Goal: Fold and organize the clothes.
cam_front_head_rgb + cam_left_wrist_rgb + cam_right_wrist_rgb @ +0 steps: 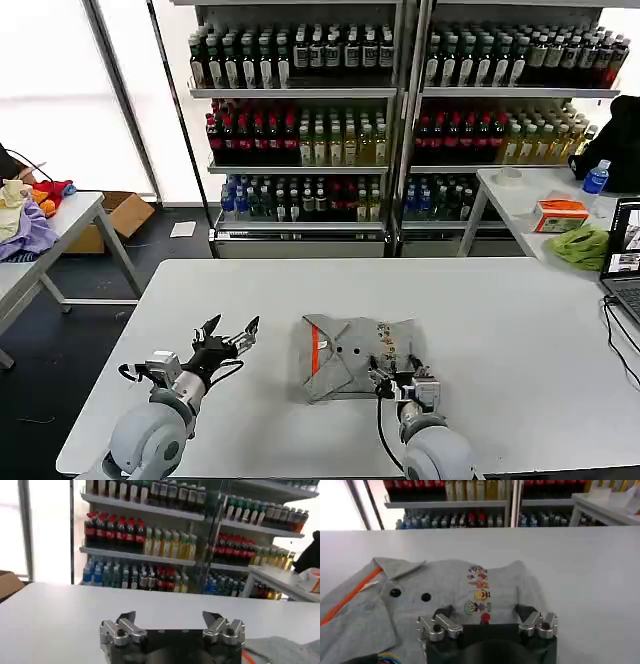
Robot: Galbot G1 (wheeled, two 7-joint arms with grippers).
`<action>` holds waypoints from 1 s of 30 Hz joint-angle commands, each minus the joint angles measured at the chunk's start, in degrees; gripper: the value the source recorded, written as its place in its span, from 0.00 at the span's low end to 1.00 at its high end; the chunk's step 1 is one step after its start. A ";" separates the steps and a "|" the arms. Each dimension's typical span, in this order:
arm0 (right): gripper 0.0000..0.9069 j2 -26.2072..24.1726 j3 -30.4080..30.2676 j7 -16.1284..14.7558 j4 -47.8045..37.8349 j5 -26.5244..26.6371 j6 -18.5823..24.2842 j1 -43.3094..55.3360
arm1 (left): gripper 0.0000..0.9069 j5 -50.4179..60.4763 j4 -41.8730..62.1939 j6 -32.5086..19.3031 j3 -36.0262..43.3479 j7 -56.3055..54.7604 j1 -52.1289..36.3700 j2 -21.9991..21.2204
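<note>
A folded grey collared shirt (pixel 350 355) with orange trim and a small multicoloured chest print lies in the middle of the white table (pixel 520 330). In the right wrist view the shirt (pixel 445 595) spreads out just beyond my fingers. My right gripper (pixel 398 378) hovers open over the shirt's near right edge, nothing between its fingers (pixel 442 614). To the left of the shirt, over bare table, my left gripper (pixel 232 334) is open and holds nothing. In the left wrist view a corner of the shirt (pixel 280 647) shows beside the left gripper (pixel 169 619).
Drink shelves (pixel 400 120) stand behind the table. A side table (pixel 520 195) at the right carries a lime-green cloth (pixel 582 245), an orange box (pixel 560 215) and a laptop (pixel 625 250). A heap of lilac, red and yellow fabrics (pixel 30 215) lies on a left table.
</note>
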 commanded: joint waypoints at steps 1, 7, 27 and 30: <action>1.00 -0.20 -0.12 1.35 1.16 2.47 -0.06 -0.70 | 1.00 -0.02 -0.05 0.02 -0.01 0.00 -0.09 0.04; 1.00 -1.29 3.41 -0.25 12.00 -4.14 0.15 -2.07 | 1.00 0.95 -1.64 -0.88 -1.31 0.07 0.54 -1.12; 1.00 -3.10 30.32 -2.52 17.32 -7.19 8.12 -13.94 | 1.00 19.38 -9.22 -5.47 -6.33 3.01 9.77 -10.54; 1.00 -2.84 29.92 -2.56 16.89 -7.28 8.02 -13.29 | 1.00 18.75 -8.61 -5.98 -6.91 3.15 10.21 -9.73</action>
